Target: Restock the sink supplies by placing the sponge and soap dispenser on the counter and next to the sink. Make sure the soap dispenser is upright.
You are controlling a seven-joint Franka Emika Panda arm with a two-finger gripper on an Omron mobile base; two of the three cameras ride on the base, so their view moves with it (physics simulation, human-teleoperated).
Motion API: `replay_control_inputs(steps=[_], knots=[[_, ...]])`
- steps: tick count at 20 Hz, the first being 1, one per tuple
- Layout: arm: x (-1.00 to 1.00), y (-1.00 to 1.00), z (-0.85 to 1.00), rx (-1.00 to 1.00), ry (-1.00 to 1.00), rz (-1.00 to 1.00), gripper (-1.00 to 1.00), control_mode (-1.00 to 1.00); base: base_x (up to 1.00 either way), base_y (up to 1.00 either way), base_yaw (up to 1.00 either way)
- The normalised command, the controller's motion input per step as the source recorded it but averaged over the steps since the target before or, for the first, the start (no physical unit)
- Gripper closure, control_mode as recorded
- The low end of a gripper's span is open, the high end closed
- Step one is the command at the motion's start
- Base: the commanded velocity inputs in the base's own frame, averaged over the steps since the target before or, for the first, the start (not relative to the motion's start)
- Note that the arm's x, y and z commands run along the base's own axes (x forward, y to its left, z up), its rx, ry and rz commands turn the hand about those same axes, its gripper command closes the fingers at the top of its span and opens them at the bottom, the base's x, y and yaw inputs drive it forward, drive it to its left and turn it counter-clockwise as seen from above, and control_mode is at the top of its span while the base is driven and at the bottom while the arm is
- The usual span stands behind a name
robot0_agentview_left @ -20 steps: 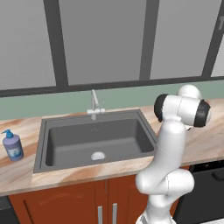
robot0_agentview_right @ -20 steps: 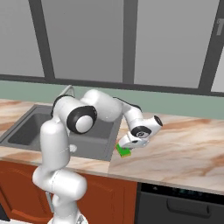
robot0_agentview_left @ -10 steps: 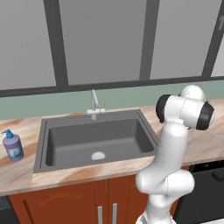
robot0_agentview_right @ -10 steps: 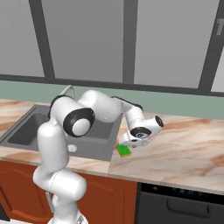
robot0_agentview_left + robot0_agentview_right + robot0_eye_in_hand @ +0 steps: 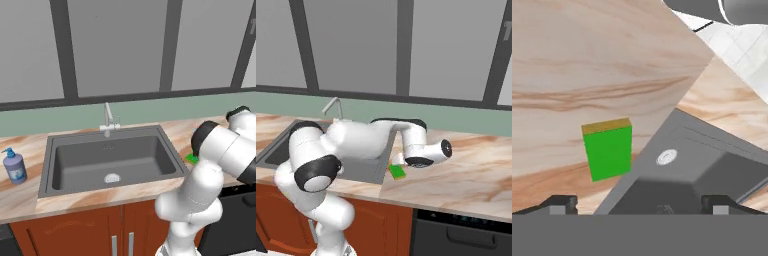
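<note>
The claw [image 5: 639, 202] stands spread wide: in the hand view its two dark fingertips [image 5: 559, 204] sit far apart at the bottom corners, with nothing between them. It holds nothing and touches nothing. The sponge [image 5: 607, 148] lies flat on the counter [image 5: 587, 60] ahead of the left fingertip, clear of both tips, a bright green block with a tan strip along one short edge. It rests just beside the rim of the sink [image 5: 702, 170], whose dark basin and round silver drain show to the right of it in this view.

The right base view shows the arm bent over the counter [image 5: 466, 175], its hand hanging above the sponge [image 5: 398, 172], which sits on the stone near the corner of the sink [image 5: 286, 150]. The fingers themselves are hidden behind the hand there.

The left base view gives the whole sink [image 5: 112, 162] with its faucet [image 5: 107, 120] at the back rim. It also shows the soap dispenser [image 5: 13, 165], standing upright on the counter [image 5: 20, 200] at the sink's far side, well apart from the arm. A sliver of the sponge [image 5: 192, 158] peeks out past the arm's elbow, right beside the sink.
</note>
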Motion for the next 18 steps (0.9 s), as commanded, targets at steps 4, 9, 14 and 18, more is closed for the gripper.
replay_control_inputs(steps=[4,9,14,18], knots=[[-1.00,0.00,0.97,0.00,-0.21,-0.18,-1.00,-1.00,0.00,0.00,0.00],[-1.00,0.28,1.00,0.00,-0.18,-0.17,-1.00,-1.00,0.00,0.00,0.00],[-0.99,0.59,1.00,-0.01,-0.09,-0.18,-1.00,-1.00,0.00,0.00,0.00],[-0.89,0.63,1.00,-0.05,-0.08,-0.17,-1.00,-1.00,0.00,0.00,0.00]])
